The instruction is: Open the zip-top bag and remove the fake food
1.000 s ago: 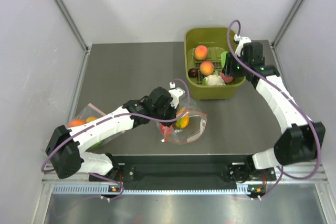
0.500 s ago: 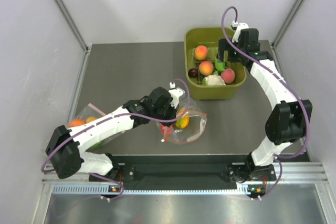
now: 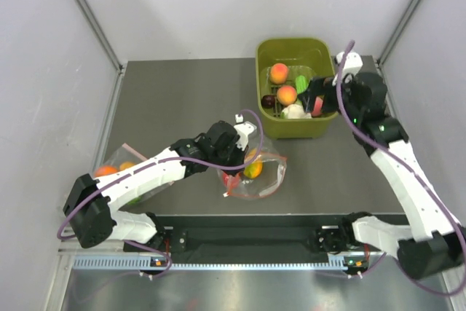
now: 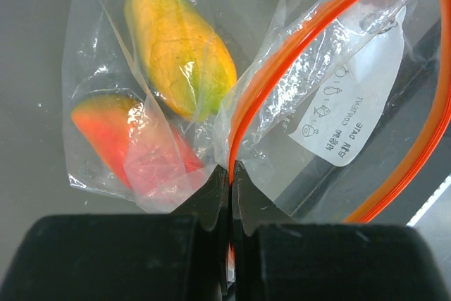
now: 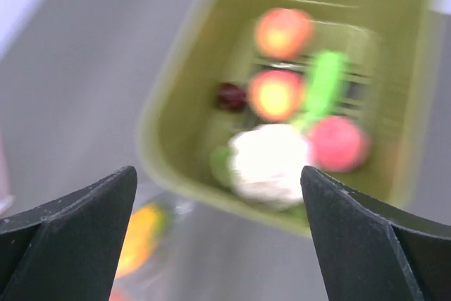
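The zip-top bag (image 3: 256, 178) lies crumpled on the table near the front edge. My left gripper (image 4: 231, 174) (image 3: 234, 165) is shut on its orange-red zip strip (image 4: 296, 61). Inside the bag lie a yellow-orange piece (image 4: 180, 47) and a red-orange piece (image 4: 120, 139). My right gripper (image 5: 218, 174) (image 3: 312, 98) hangs open and empty above the green basket (image 3: 291, 130). In the basket lie the white cauliflower (image 5: 268, 163), a green oblong piece (image 5: 323, 82) and a glossy red piece (image 5: 338, 142). The right wrist view is blurred.
The basket (image 5: 158, 153) also holds two peaches (image 3: 279, 73) (image 3: 287, 95) and a dark plum (image 3: 269, 100). A second clear bag (image 3: 120, 169) with orange fruit lies at the table's left edge, partly under my left arm. White walls close in both sides.
My right gripper has opened, left the red piece in the basket and pulled back above it. The left gripper and the bag have not moved.
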`<state>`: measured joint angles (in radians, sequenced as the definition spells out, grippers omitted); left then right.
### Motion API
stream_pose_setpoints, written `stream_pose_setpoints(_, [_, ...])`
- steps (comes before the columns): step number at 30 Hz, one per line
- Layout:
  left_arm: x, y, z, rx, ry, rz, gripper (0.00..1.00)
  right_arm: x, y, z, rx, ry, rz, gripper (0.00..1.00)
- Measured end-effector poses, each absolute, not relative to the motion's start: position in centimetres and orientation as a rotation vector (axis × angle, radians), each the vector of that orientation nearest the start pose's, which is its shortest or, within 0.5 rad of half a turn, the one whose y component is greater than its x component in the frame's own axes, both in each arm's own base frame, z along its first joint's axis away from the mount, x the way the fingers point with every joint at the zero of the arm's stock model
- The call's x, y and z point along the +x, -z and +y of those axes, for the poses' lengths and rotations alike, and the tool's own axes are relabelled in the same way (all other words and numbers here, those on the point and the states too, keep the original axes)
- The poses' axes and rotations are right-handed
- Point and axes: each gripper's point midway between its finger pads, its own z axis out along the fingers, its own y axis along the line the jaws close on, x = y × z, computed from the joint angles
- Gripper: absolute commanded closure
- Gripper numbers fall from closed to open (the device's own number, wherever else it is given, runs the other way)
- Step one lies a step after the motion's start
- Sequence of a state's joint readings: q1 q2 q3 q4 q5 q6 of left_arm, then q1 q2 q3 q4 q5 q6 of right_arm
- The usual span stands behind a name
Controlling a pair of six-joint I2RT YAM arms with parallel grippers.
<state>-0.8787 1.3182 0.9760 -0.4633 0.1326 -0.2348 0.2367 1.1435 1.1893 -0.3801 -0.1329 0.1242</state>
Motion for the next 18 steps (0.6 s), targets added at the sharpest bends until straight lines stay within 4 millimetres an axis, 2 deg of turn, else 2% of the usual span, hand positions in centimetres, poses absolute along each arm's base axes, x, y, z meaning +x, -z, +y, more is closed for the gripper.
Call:
stream_pose_setpoints(2, [19.7, -13.7, -28.7, 0.844, 0.658, 2.327, 1.00, 32.6, -31.5, 14.1, -0.267, -0.457, 1.857, 0.05])
stream_pose_setpoints(5, [19.9, -13.8, -28.6, 0.838, 0.644, 2.324, 1.00, 27.6, -31.2, 19.2, -0.426, -0.630, 1.830, 0.12])
stream_pose_setpoints(8, [20.0, -14.0, -28.5, 0.832, 0.637, 2.317, 1.00, 24.1, -29.0, 22.7, -0.534, -0.766, 1.868, 0.20])
stream_pose_setpoints(10, [20.1, -14.1, -28.4, 0.827, 0.630, 2.311, 1.00, 22.1, -26.4, 24.3, -0.575, -0.835, 1.932, 0.24])
stream_pose_setpoints(14, [20.3, -14.5, -28.3, 0.820, 0.623, 2.298, 1.00, 17.1, -22.1, 27.3, -0.687, -0.961, 2.038, 0.26])
stream_pose_setpoints(18, [20.3, -14.8, -28.2, 0.816, 0.624, 2.286, 1.00, 13.5, -20.6, 30.0, -0.791, -1.048, 2.073, 0.27])
